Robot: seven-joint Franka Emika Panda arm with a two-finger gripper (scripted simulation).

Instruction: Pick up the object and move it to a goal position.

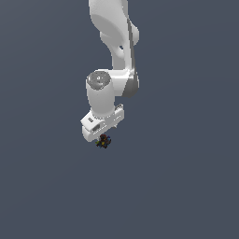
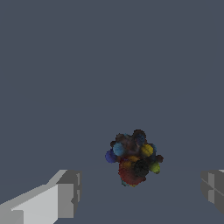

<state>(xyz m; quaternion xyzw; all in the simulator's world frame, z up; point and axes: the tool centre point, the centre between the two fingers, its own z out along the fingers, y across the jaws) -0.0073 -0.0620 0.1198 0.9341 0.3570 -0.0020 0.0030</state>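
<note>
- The gripper (image 2: 139,192) hangs over the bare grey floor (image 1: 186,186), jaws spread wide and holding nothing.
- The object (image 2: 133,158), a tiny dark speckled lump, lies between the fingers (image 2: 65,192), touching neither.
- Approach step, by my judgement; next comes lowering and closing.

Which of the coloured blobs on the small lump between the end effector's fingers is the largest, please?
The red blob at the lump's edge nearest the end effector; the blue and yellow-green ones are smaller specks.

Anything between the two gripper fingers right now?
Yes: in the wrist view the object lies between the two fingers, gaps on both sides, touching neither. Otherwise bare grey floor.
</note>
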